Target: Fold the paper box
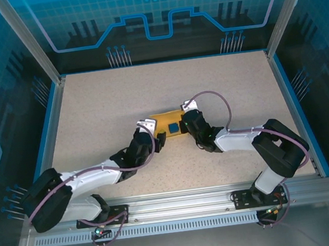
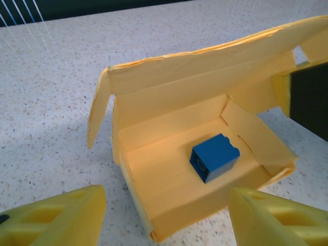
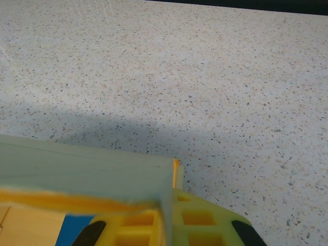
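- A pale yellow, thin cardboard paper box (image 1: 163, 122) is sitting near the middle of the speckled beige table (image 1: 90, 108), between the two arms.
- Its walls are standing up to form a shallow tray, and its long lid is leaning back, wide open.
- A small blue plastic cube (image 2: 215, 156) is lying on the floor of the box, nearer the right-hand wall.
- The lid's left end flap is drooping outward beside the left wall.
- The left gripper (image 2: 166, 197) is hovering at the near side of the box. Its yellow fingers (image 2: 56, 218) are spreading wide, one on each side of the near left corner, and are gripping nothing. I cannot tell whether either finger is brushing the cardboard.
- The right gripper (image 3: 166, 220) is reaching in from the right end of the box. Its jaws are pressing tight on the thin edge of the lid's flap, holding that side up.
- The arms' light purple cables are looping above the table behind each wrist.
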Controlling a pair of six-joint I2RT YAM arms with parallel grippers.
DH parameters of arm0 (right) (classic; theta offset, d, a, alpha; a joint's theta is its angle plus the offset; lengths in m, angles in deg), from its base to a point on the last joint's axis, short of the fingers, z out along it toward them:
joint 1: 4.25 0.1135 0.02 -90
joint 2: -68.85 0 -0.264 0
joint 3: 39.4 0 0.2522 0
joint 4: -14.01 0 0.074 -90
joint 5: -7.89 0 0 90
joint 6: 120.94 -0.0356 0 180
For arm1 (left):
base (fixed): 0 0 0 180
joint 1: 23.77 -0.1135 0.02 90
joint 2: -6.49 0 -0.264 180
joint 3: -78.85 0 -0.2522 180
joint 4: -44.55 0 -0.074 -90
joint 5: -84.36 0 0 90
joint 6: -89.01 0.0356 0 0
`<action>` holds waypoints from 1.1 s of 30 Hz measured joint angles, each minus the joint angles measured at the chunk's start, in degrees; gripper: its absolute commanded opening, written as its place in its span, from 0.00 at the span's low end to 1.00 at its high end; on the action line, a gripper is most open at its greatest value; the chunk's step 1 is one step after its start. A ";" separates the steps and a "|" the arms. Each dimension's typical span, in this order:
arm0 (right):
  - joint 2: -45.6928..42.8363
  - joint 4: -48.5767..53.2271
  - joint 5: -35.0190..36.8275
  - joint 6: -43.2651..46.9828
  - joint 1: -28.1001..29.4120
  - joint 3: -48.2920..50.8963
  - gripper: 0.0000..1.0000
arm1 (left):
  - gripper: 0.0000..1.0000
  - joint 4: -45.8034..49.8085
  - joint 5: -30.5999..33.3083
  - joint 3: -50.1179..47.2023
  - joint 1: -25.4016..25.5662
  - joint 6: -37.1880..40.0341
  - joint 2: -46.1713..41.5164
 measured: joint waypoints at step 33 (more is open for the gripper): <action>0.00 -1.49 0.48 0.52 0.31 1.05 0.05 | 0.61 -1.22 -32.85 -2.01 -21.81 -7.41 3.61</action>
